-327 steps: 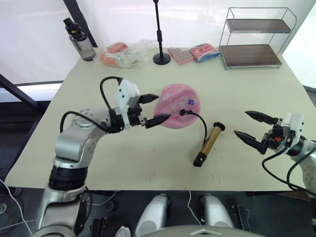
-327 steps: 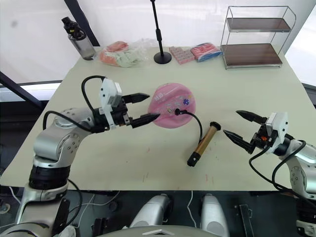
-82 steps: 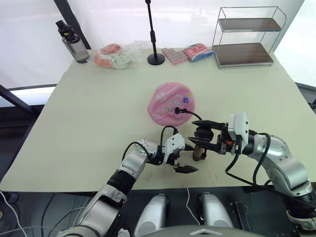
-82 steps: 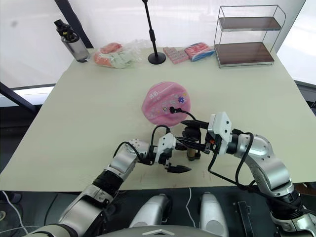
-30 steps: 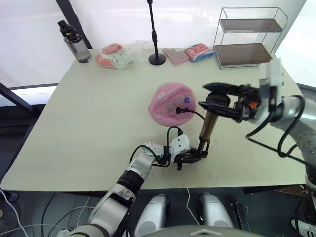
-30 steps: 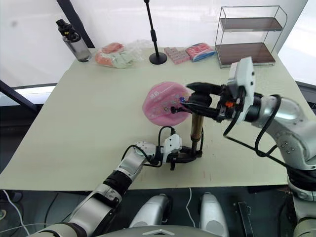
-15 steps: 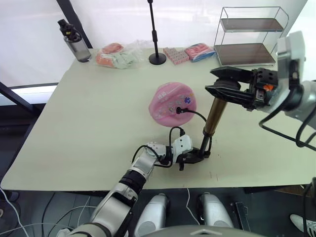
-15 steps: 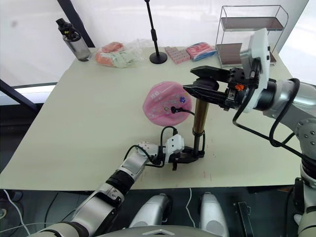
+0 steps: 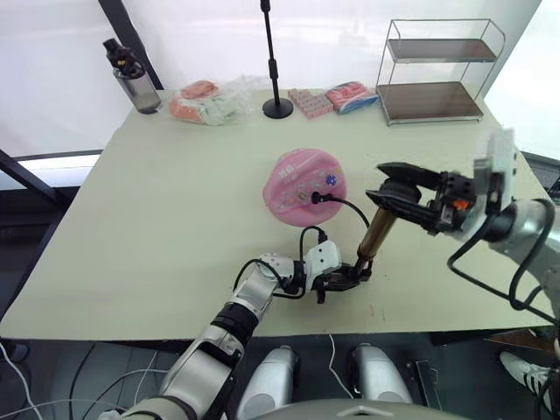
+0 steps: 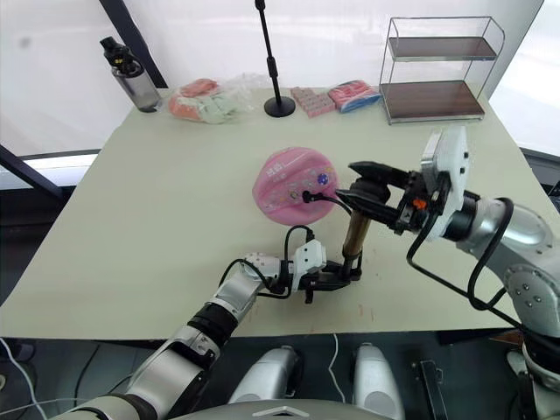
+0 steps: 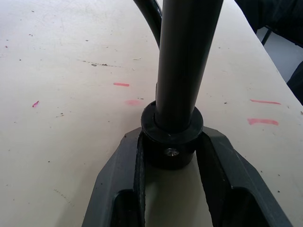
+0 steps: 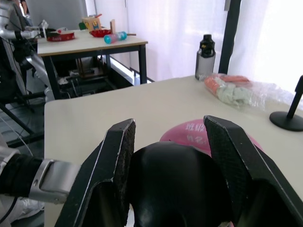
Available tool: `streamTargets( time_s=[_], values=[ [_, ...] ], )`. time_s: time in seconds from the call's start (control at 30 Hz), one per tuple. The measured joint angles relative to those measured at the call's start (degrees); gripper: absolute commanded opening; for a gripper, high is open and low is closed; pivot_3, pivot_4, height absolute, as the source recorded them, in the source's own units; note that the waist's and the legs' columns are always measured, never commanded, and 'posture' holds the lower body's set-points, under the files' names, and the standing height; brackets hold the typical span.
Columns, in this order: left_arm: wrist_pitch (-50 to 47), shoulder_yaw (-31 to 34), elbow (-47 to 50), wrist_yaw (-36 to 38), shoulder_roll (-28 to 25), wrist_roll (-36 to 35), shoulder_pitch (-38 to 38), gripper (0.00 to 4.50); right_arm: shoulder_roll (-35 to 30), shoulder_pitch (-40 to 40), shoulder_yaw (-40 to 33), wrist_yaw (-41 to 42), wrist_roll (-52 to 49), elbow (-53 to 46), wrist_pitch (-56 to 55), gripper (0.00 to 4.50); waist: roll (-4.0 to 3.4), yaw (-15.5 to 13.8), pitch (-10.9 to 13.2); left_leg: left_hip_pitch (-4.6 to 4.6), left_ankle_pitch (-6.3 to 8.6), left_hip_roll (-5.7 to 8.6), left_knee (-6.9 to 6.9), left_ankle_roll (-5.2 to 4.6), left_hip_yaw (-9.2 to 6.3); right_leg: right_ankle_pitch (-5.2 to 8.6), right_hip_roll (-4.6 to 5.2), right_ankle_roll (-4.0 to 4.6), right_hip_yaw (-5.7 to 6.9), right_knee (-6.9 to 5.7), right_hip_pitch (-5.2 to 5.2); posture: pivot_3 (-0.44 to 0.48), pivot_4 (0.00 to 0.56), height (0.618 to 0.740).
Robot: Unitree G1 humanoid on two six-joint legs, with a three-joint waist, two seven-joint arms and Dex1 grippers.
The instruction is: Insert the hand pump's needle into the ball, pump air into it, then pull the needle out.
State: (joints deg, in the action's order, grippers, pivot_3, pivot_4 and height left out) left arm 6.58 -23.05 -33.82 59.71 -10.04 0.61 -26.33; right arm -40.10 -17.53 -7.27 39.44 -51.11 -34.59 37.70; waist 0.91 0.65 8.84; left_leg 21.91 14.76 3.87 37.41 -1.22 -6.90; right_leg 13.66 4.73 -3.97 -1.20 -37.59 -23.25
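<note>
On the beige worktop [image 9: 157,201], gold-bronze cylindrical hand pump [image 9: 378,229] is standing tilted at 4 o'clock from the pink stickered rubber ball [image 9: 305,185]; left gripper [image 9: 344,281] is clamping its base, right gripper [image 9: 394,184] is clasping its black T-handle.

The needle [image 10: 304,195] at the ball [image 10: 293,186] is too small to tell.

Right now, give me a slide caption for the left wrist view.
Left gripper clamps the hand pump base on the table.

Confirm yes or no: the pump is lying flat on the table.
No, the pump stands upright, its base pinched by the left claw and its handle by the right claw.
</note>
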Motion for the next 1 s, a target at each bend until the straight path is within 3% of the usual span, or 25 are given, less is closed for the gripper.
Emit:
streamTargets(
  time_s=[0.63, 1.0],
  values=[
    [0.1, 0.0, -0.6, -0.1, 0.0, 0.1, -0.1, 1.07, 7.5, 12.4, 9.9, 1.6, 16.7, 4.9, -11.3, 1.86, 0.12, 0.0, -0.4, -0.13, 0.01, -0.02, -0.05, -0.01, -0.08, 0.01, -0.06, -0.01, 0.07, 0.15, 0.16, 0.000, 0.150, 0.740],
    [0.1, 0.1, -0.6, -0.1, 0.0, 0.3, -0.1, 1.07, 7.9, 11.0, 9.2, 2.5, 16.6, 5.4, -10.2, 1.86, 0.14, 0.0, -0.5, -0.13, 0.01, -0.02, -0.05, -0.01, -0.10, 0.01, -0.06, -0.01, 0.08, 0.17, 0.17, 0.000, 0.150, 0.740]
  ],
)
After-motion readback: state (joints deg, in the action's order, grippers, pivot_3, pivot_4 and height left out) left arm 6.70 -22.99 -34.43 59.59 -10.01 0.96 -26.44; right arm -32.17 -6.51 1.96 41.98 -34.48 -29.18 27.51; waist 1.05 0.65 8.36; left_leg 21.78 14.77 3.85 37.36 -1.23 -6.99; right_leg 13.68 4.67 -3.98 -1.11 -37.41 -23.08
